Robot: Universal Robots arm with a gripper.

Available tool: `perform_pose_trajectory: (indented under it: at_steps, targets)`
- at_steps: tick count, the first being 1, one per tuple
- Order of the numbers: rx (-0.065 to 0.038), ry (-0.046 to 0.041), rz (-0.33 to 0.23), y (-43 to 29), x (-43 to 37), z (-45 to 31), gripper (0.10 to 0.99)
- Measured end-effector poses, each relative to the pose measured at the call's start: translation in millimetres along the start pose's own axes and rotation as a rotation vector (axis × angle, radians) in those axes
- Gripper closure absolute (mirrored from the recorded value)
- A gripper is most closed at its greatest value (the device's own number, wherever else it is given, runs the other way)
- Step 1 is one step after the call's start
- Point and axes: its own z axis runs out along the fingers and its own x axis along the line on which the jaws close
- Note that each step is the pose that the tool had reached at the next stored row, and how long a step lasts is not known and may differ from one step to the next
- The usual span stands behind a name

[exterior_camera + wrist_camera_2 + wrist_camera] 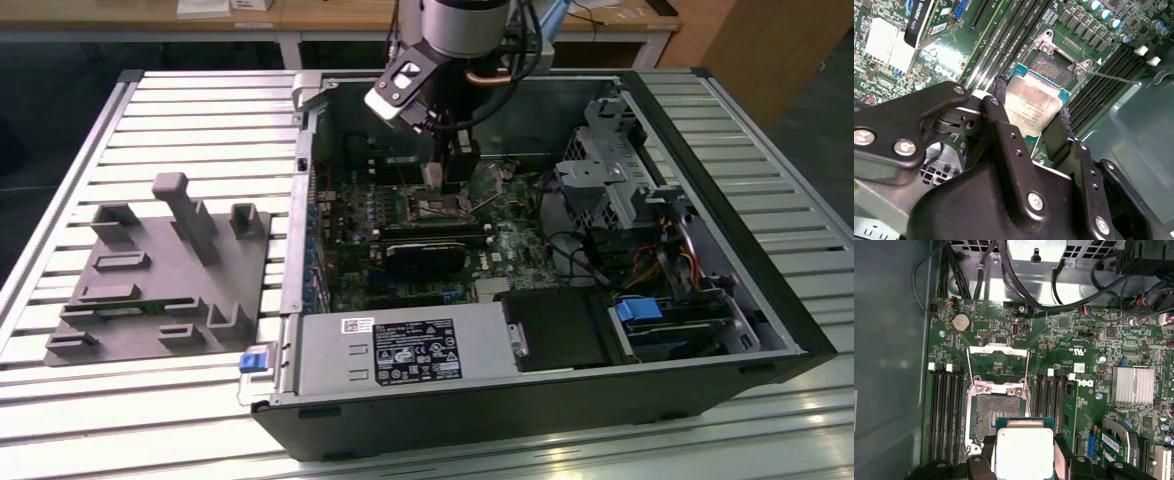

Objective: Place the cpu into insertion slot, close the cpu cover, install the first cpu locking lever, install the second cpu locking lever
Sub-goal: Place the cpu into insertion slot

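Observation:
My gripper (1032, 104) is shut on the cpu (1035, 100), a flat square chip with a silvery top and a green edge. A black finger (1000, 89) presses on each of two opposite sides. The cpu (1024, 447) hangs just above the motherboard, beside the open insertion slot (996, 412) and partly over its near edge. The slot's contact bed is bare. The cpu cover (999, 354), a thin metal frame, is swung back behind the slot, with thin locking levers (1027, 377) raised along its sides. In the exterior view the gripper (446, 172) hovers over the slot (441, 208) inside the open computer case.
Memory slots (946, 410) flank the socket on both sides. A black graphics card (427, 250) lies just in front of it, and cables (1004, 275) and a drive cage (614, 180) crowd the case. A grey fixture block (160, 270) sits on the table at the exterior view's left.

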Motion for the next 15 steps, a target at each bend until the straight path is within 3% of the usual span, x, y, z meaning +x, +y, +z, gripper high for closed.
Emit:
perform_pose_trajectory:
  at_steps: [15]
  targets:
    - [0.0, -0.0003, 0.003, 0.3, 8.1, 15.6, 0.545]
